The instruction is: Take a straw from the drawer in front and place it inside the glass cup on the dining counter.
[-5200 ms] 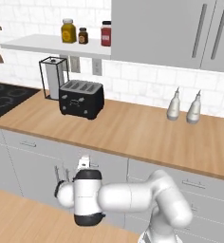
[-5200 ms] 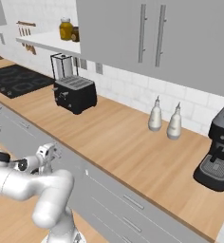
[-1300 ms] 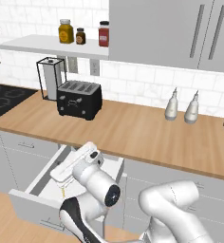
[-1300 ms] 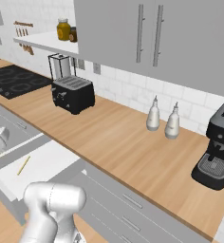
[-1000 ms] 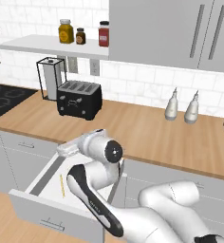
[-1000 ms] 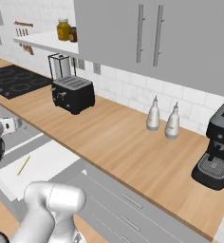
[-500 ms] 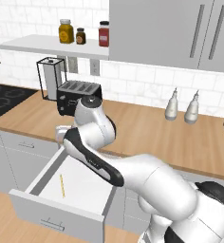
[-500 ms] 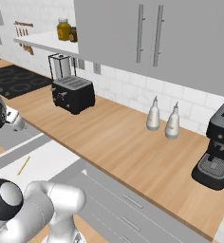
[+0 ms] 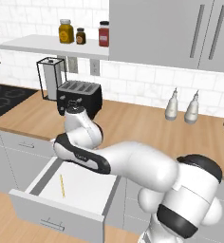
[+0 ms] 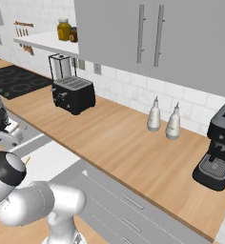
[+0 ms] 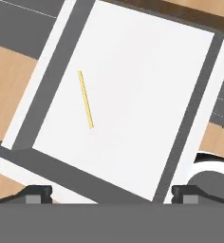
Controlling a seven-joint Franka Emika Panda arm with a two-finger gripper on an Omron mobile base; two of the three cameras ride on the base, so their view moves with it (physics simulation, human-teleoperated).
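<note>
While the drawer (image 9: 61,199) stands pulled out below the counter surface (image 9: 133,123), the end effector (image 11: 111,192) hangs above its white floor with both fingertips (image 11: 38,192) spread wide and nothing between them.

The straw (image 11: 85,99) lies flat on the drawer floor, toward the left half of the compartment. It rests apart from the drawer walls. In the left base view the straw (image 9: 62,185) appears as a thin yellow line running roughly from the near front panel toward the far end.

Governing relation for the coming move:
- Direction: in the hand view the straw sits left of the midline between the fingertips and well above them, so the end effector likely needs to shift toward the drawer's left side before descending.
- Long axis: the straw runs steeply across the hand view, close to perpendicular to the line joining the two fingertips. A closing stroke would therefore cross the thin axis, which suits a pinch.
- Risk: the straw is far slimmer than the fingers, so a shallow descent could miss it.
</note>
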